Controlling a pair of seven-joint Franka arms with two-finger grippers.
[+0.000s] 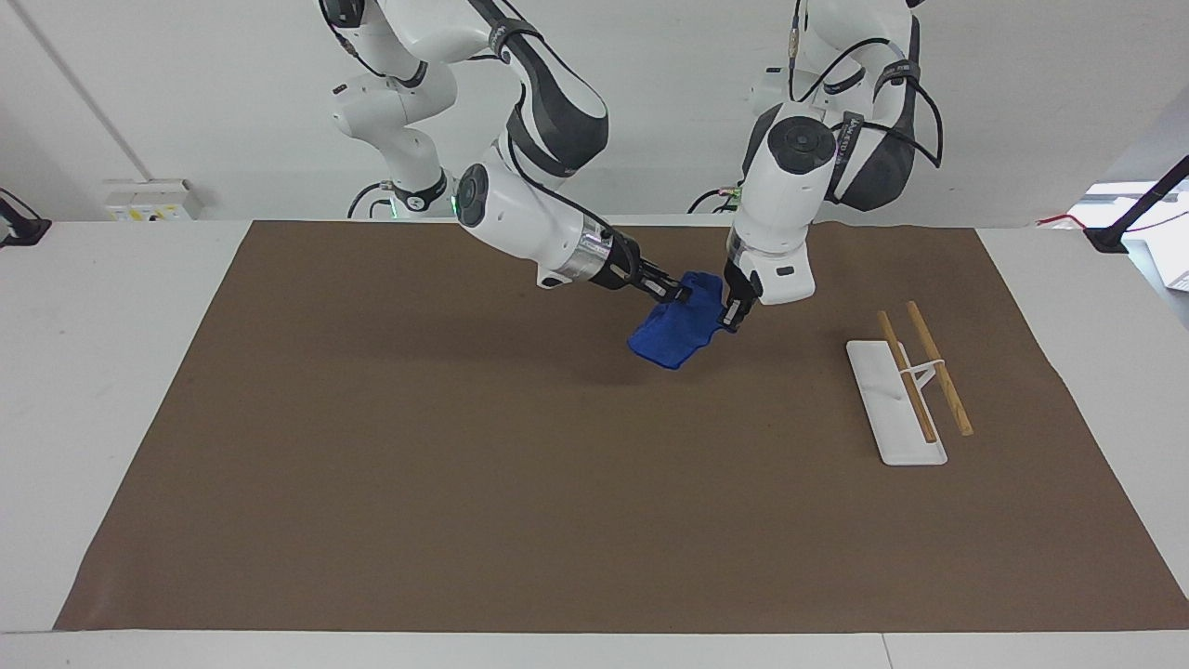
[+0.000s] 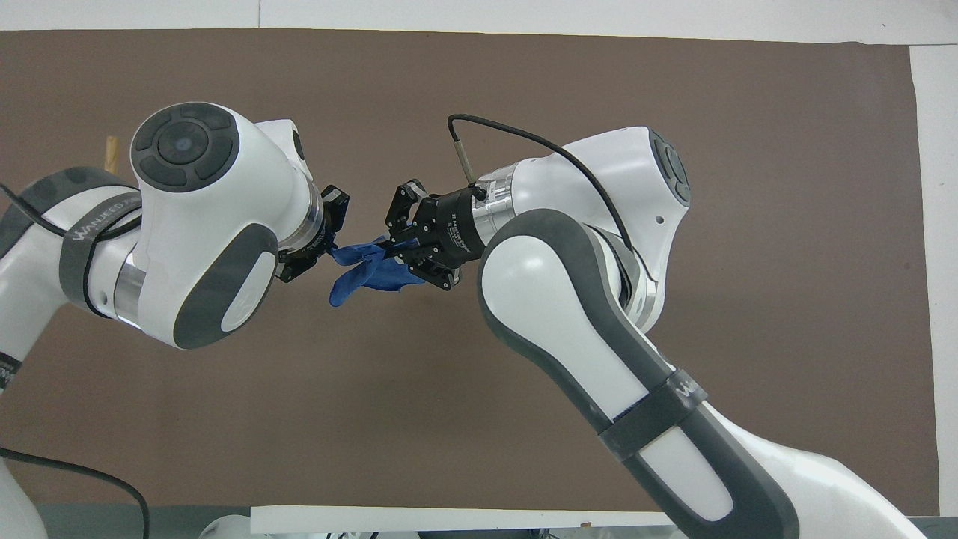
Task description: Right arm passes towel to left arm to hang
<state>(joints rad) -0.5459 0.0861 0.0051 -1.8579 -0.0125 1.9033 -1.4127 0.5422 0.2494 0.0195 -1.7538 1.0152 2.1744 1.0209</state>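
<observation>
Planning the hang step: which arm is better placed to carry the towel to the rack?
Left. Its claw is at the towel, and the rack lies toward its end.

There was 1 blue towel (image 1: 676,333) – just the one, up in the air. There were 2 robot arms & 2 grippers: the right gripper (image 1: 676,293) and the left gripper (image 1: 732,318), 1 on each arm. There was 1 white rack (image 1: 894,401) on the mat, w/ 2 wooden rods (image 1: 939,367) on it. There was 1 big brown mat (image 1: 464,483) – 1 only – lying on 1 white table (image 1: 102,353). Also 1 black cable (image 2: 516,138) ran over the right arm's wrist.
</observation>
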